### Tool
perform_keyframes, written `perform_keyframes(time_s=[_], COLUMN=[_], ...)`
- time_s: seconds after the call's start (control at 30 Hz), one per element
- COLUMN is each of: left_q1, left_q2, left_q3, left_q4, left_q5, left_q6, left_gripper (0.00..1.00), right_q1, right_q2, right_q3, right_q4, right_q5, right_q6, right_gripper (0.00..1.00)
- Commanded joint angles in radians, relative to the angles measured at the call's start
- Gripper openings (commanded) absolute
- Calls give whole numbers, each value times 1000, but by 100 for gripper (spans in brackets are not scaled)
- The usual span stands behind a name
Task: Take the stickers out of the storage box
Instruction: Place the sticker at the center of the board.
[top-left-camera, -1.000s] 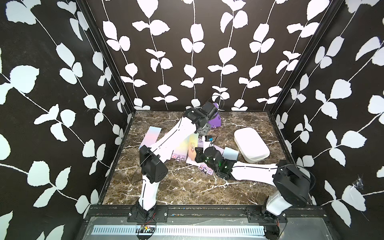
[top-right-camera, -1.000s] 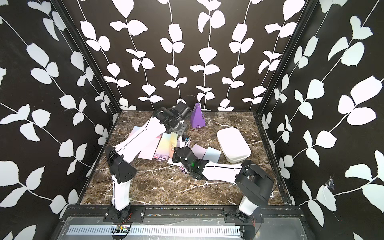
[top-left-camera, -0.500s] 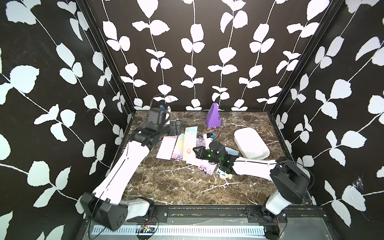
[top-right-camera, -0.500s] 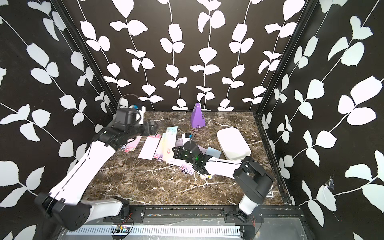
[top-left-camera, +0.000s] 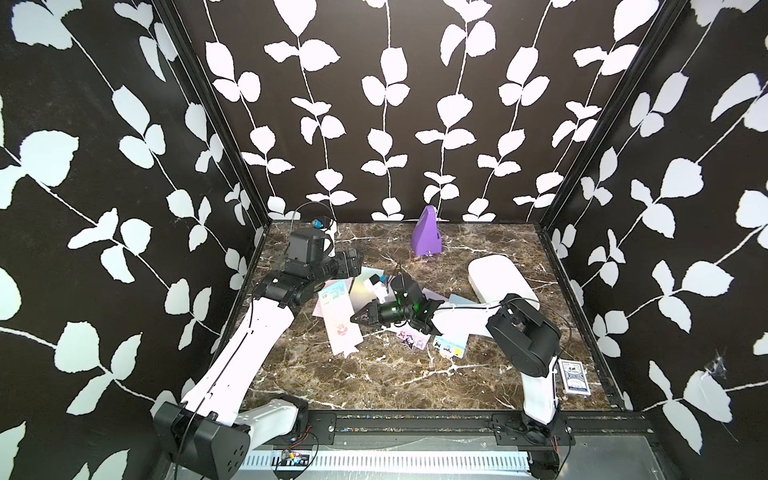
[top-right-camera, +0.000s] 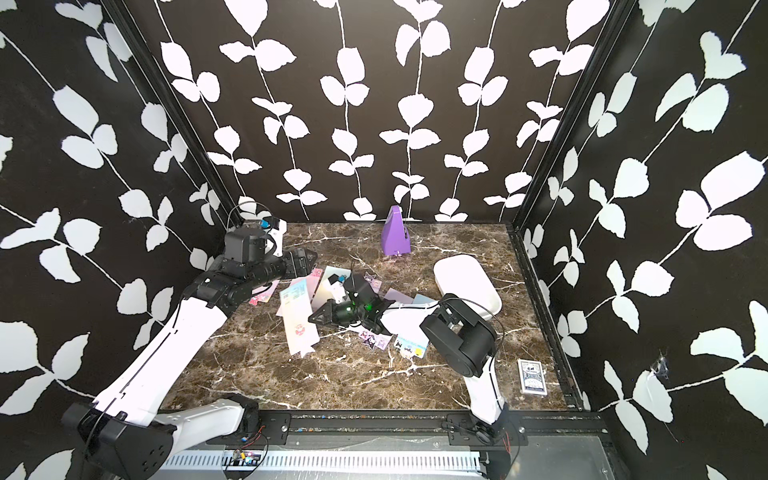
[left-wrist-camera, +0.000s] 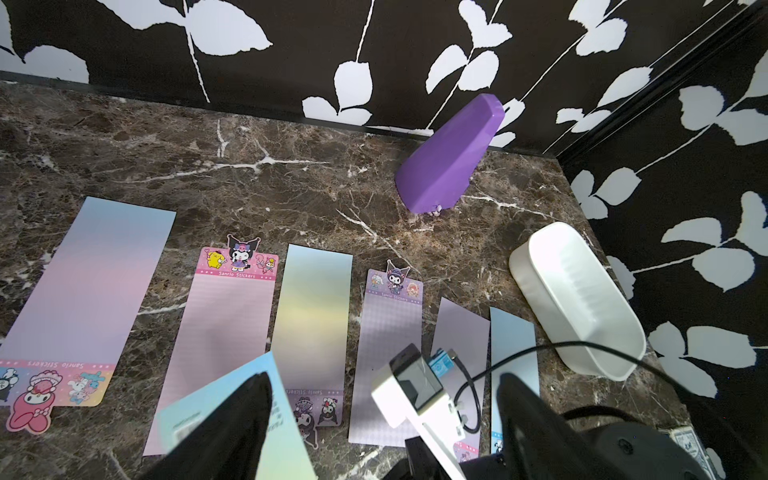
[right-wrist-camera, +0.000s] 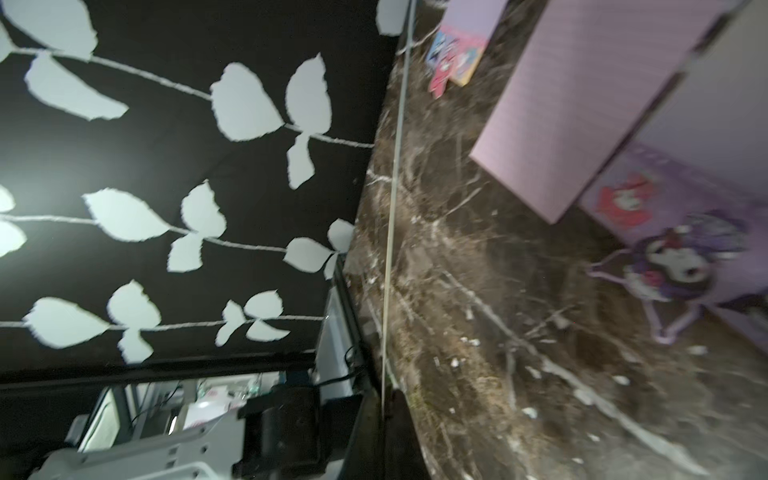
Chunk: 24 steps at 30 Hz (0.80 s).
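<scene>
Left wrist view shows the left gripper with jaws wide apart and empty. Six stickers lie flat in a row on the desk ahead of it. The storage box sits past the row's end, well apart from both grippers, with no sheet visible inside. The right gripper is clamped on the edge of a seventh sticker sheet, whose far end is near the left gripper. Emptying looks done; next, that sheet likely needs lowering flat onto the desk, then releasing.
</scene>
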<state>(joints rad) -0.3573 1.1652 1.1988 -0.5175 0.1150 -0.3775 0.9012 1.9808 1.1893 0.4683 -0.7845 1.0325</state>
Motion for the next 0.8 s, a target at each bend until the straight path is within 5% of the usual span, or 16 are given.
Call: perform_keyframes(time_s=[0.0, 0.1, 0.23, 0.77], left_q1=[7, 11, 12, 13], left_q2=[-33, -46, -43, -3], left_q3=[-8, -21, -21, -21], left_q4=[-9, 0, 0, 17], left_q5=[-18, -28, -21, 12], left_q6=[14, 13, 11, -3], left_gripper=[88, 88, 88, 88], right_q1=[2, -2, -4, 27], right_q2=[5, 74, 143, 355], right_q3=[158, 278, 375, 641], right_q4=[-375, -712, -1061, -1433], right_q5=[-256, -386, -358, -261], right_q6=[-257, -473, -670, -895], right_gripper=[4, 7, 7, 9])
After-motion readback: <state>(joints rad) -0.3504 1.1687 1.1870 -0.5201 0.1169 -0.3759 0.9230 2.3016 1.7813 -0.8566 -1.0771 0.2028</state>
